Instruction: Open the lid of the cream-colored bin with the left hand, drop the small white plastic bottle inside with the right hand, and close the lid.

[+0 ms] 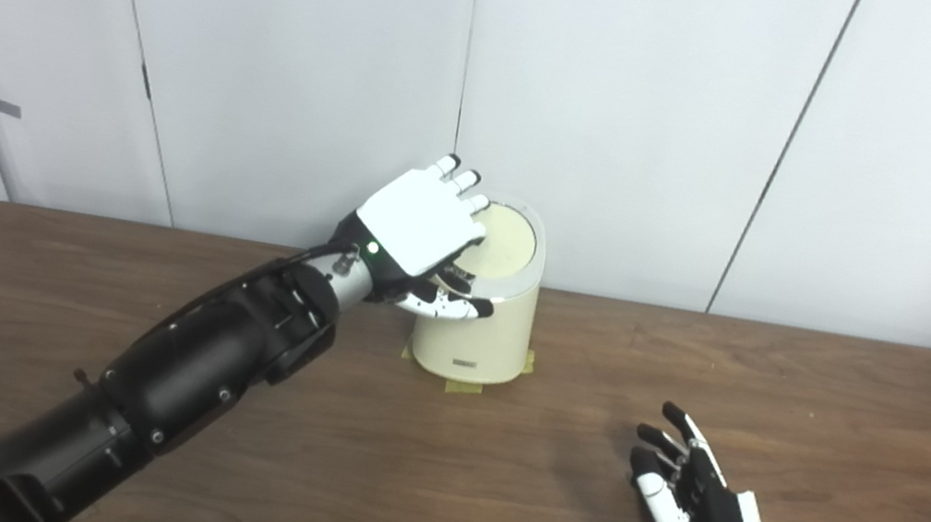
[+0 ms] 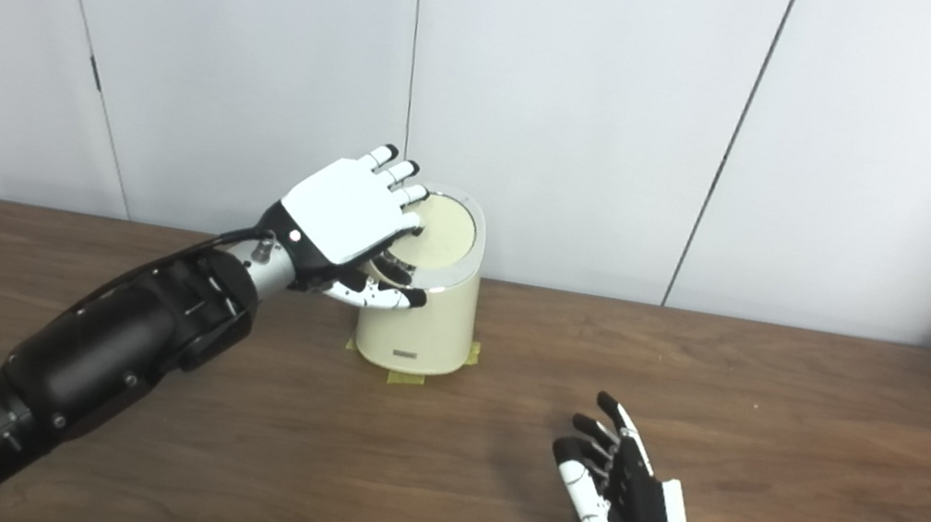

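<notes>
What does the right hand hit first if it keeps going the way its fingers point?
Likely nothing nearby: the right hand, open, points up-left over bare table; the bin lies roughly that way, farther off, depth unclear.

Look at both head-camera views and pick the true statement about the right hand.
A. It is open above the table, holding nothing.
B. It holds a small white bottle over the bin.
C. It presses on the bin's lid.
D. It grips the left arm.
A: the right hand is spread with fingers apart near the table's front edge, empty, while the left hand is at the lid of the cream-colored bin.
</notes>
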Controlling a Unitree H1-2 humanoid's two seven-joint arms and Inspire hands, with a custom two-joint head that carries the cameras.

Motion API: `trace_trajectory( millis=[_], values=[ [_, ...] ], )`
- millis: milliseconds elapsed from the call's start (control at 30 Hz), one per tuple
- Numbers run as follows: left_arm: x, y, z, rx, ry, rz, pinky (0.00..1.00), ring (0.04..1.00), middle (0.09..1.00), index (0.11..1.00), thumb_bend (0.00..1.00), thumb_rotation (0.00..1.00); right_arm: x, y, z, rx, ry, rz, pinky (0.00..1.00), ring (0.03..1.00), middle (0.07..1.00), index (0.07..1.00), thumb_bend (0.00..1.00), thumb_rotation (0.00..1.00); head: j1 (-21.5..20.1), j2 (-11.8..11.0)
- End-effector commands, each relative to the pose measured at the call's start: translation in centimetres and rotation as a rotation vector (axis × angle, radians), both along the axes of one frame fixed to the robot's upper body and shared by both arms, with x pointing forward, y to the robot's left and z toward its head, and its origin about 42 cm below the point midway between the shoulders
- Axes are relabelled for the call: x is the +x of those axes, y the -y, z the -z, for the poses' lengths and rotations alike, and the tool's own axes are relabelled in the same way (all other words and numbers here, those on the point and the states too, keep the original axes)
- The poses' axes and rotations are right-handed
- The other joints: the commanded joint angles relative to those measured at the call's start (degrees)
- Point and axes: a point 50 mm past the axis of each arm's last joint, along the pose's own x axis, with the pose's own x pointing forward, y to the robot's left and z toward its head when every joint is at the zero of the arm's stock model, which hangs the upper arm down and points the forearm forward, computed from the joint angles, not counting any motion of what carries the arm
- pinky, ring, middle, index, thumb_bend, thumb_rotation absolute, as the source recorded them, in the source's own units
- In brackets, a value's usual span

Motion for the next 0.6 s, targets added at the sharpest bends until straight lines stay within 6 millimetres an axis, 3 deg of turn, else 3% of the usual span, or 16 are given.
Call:
trace_trajectory(
  millis=[0, 300, 567],
  values=[
    [-0.3, -0.5, 2.4, 0.065, -0.104, -0.012, 1.00, 0.975, 0.929, 0.767, 0.51, 1.00, 0.2, -0.2, -1.0, -0.003, 0.029, -0.005, 0.68, 0.762, 0.808, 0.895, 0.52, 0.70, -0.13, 0.12],
    [-0.5, -0.8, 1.7, -0.008, -0.128, 0.005, 1.00, 0.936, 0.896, 0.734, 0.49, 1.00, 0.2, -0.2, -1.1, -0.008, 0.026, -0.002, 0.68, 0.759, 0.804, 0.897, 0.52, 0.70, -0.39, 0.55],
    [-0.5, -1.7, -1.3, -0.234, -0.106, 0.032, 0.95, 0.887, 0.829, 0.694, 0.46, 1.00, 0.2, -0.1, -1.0, -0.013, 0.022, -0.003, 0.67, 0.744, 0.800, 0.899, 0.52, 0.72, -0.16, 0.50]
  ],
)
